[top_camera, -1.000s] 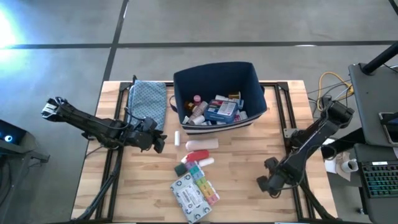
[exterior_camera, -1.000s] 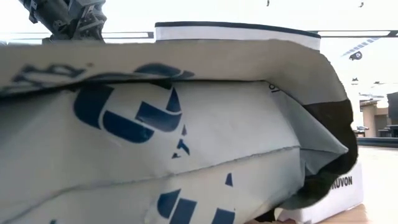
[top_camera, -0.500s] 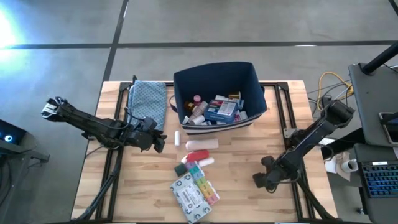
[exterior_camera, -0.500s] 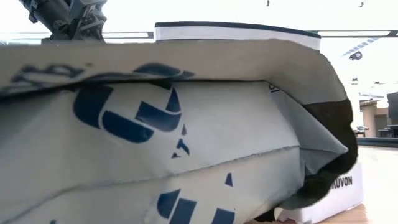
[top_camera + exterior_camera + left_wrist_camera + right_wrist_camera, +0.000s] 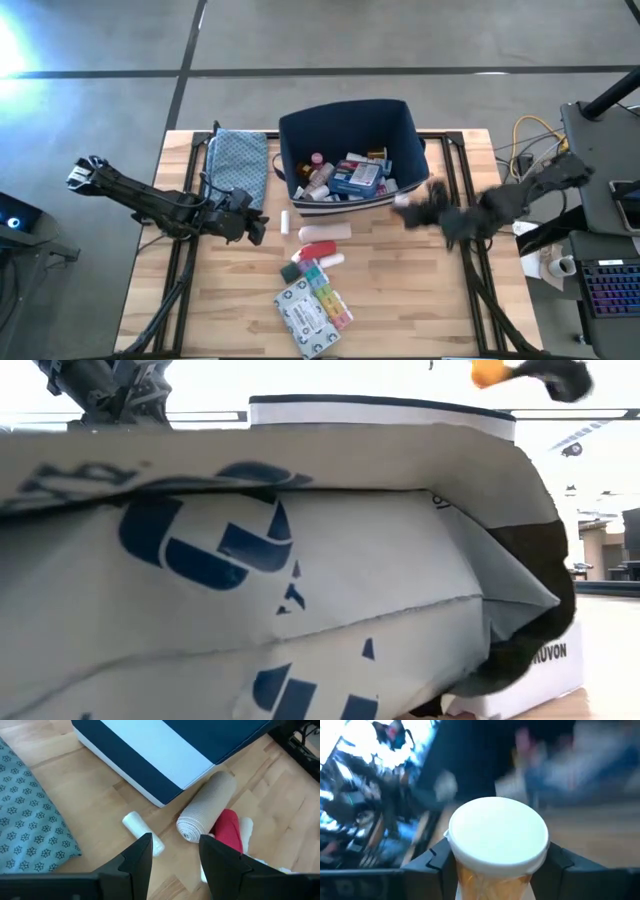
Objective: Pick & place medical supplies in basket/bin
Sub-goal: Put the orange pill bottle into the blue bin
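Observation:
The navy bin (image 5: 350, 150) stands at the table's far middle with several supplies in it. In front of it lie a small white roll (image 5: 285, 222), a beige bandage roll (image 5: 325, 231), a red item (image 5: 318, 250), the pill organiser (image 5: 328, 292) and a grey-white packet (image 5: 303, 316). My left gripper (image 5: 256, 229) hovers open left of these, its fingers (image 5: 145, 855) empty. My right gripper (image 5: 415, 207), blurred, is beside the bin's right front corner, shut on an orange pill bottle (image 5: 497, 845) with a white cap. My right gripper pinches the orange bottle's body (image 5: 492, 879) just under the white cap (image 5: 497, 832), with one finger (image 5: 434, 861) on each side. The bottle lies along the fingers with its cap pointing toward the wrist camera. It is lifted clear, high in the low view (image 5: 487, 371).
A blue patterned cloth (image 5: 238, 165) lies left of the bin. The packet (image 5: 250, 590) fills most of the low view. Bare wood lies at the table's near right (image 5: 420, 300). A desk with a keyboard (image 5: 605, 285) stands off the table's right edge.
My right gripper has swung fast from the table's near right up and toward the far edge and the bin. It now shows blurred beside the bin's right front corner with the orange bottle.

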Available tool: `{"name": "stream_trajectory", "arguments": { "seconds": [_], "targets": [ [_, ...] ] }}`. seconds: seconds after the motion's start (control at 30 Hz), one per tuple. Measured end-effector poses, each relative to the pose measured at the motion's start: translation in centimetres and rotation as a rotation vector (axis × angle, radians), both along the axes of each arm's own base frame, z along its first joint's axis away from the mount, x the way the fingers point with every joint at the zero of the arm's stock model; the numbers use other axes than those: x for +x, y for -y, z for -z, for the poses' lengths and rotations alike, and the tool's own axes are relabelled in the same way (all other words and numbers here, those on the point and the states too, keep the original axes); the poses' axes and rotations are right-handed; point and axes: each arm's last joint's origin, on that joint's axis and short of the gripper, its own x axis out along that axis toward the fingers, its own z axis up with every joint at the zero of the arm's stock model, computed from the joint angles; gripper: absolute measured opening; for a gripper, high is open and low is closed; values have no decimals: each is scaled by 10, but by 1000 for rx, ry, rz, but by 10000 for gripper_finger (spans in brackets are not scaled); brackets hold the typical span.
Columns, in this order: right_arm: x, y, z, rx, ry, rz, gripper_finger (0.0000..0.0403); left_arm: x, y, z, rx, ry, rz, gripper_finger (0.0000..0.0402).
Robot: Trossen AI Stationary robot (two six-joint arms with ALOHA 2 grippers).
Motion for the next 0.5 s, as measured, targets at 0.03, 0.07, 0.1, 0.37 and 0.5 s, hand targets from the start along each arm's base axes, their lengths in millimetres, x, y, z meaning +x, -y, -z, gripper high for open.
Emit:
{"name": "stream_trajectory", "arguments": {
  "seconds": [0.03, 0.07, 0.1, 0.37, 0.5],
  "targets": [
    [2, 11, -13, -62, 1, 19, 170, 0, 0, 0, -9, 3, -8, 143],
    [4, 23, -23, -120, -12, 39, 171, 0, 0, 0, -20, 8, -19, 143],
    [7, 35, -32, -166, -33, 52, 172, 0, 0, 0, -34, 14, -32, 143],
    [48, 145, -66, -239, -200, 15, 175, -5, -1, 20, -156, 19, -165, 143],
    [82, 179, -57, -255, -325, -130, 201, -7, -3, 41, -205, 8, -271, 147]
  ]
}}
